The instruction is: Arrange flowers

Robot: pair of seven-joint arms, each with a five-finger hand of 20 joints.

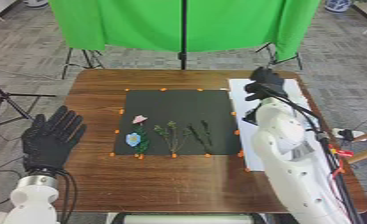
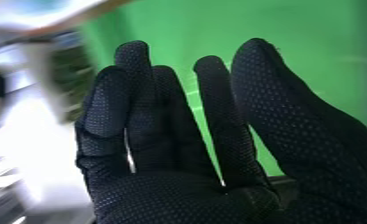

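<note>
From my end the coming move turns on one offset: my right hand (image 1: 266,82) is out over the far end of the white sheet (image 1: 240,95), while the two dark stems (image 1: 195,136) lie on the black mat (image 1: 162,102), to its left and closer to the robot. So I'd judge the reach to be back toward me and across to the left, not farther out. Those stems run mostly near to far, side by side with a narrow gap, their far ends tipped slightly left; I would want the thumb and fingers to come in from either side of one stem, across its length. Of everything laid out, they are the nearest to the right hand. The green sprig (image 1: 172,136) comes next to the left, on much the same axis, and beyond it lie the pink flower (image 1: 139,119) and the blue flower (image 1: 133,139), which sit nearer my left hand (image 1: 52,137). That hand is at the table's left side, palm flat, fingers straight and a little spread, nothing in it. The right wrist view gives me the right hand loosely extended, fingers parted, with no stem pinched in it. My worry is the tight spacing: if the hand closes wide, I could sweep up both dark stems, or drag the sprig along with them.
</note>
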